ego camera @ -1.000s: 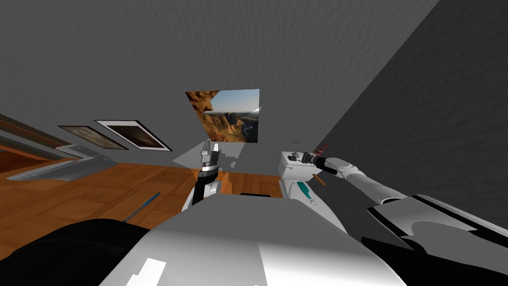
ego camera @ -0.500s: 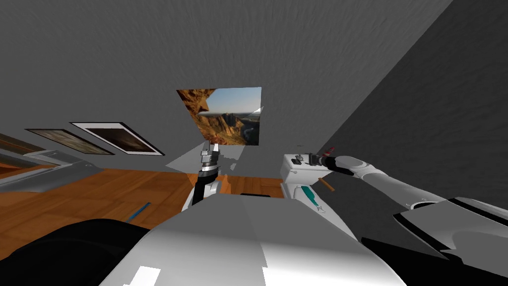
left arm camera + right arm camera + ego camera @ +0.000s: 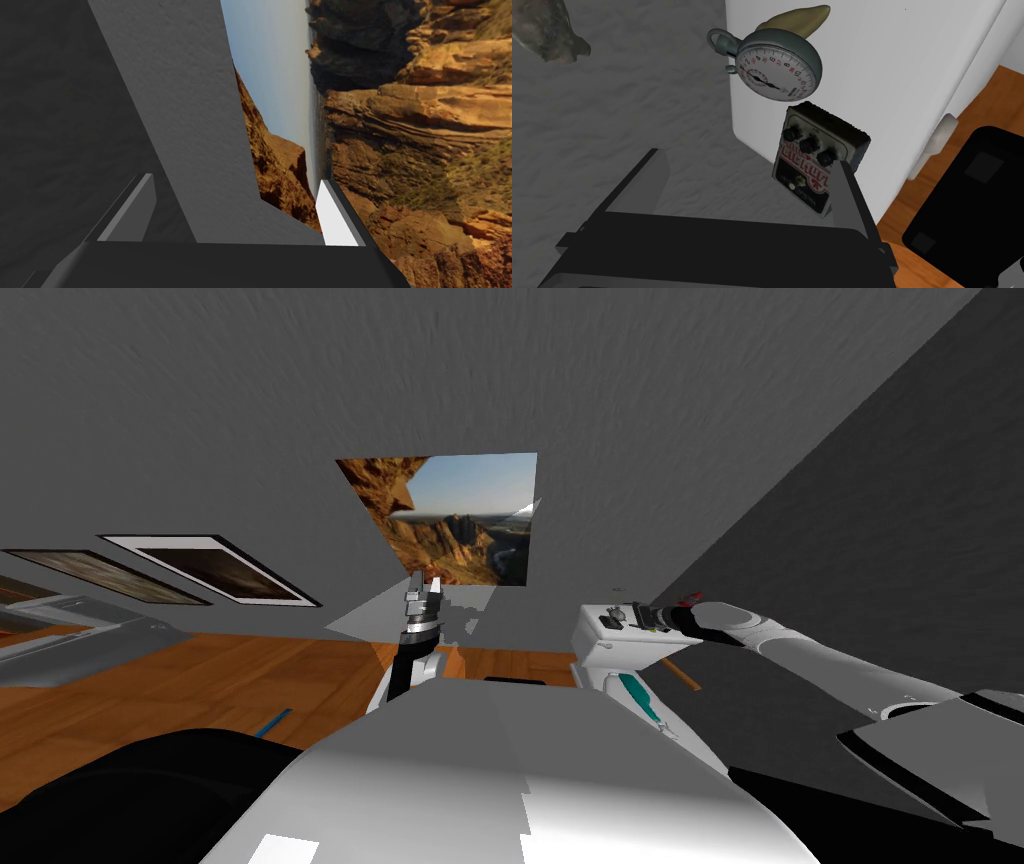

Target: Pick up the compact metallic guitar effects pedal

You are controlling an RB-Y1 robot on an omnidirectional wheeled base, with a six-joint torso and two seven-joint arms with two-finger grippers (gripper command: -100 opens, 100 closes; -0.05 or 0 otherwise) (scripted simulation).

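The pedal is a small grey box with three black knobs and red lettering, lying on a white cabinet top. My right gripper is open just short of it. One finger overlaps the pedal's near corner and the other stands wide of it over the grey wall. From the head, the right gripper reaches across the white cabinet. My left gripper is raised in front of my chest, and its wrist view shows the gripper open and holding nothing.
A stopwatch lies just beyond the pedal, with a pale yellowish pointed thing behind it. A black box sits on the wood floor beside the cabinet. A grey wall runs along the cabinet's other side.
My head view has swung, so the whole room has shifted. The right forearm lies lower and flatter, with its gripper still over the cabinet top. The left arm has not moved.
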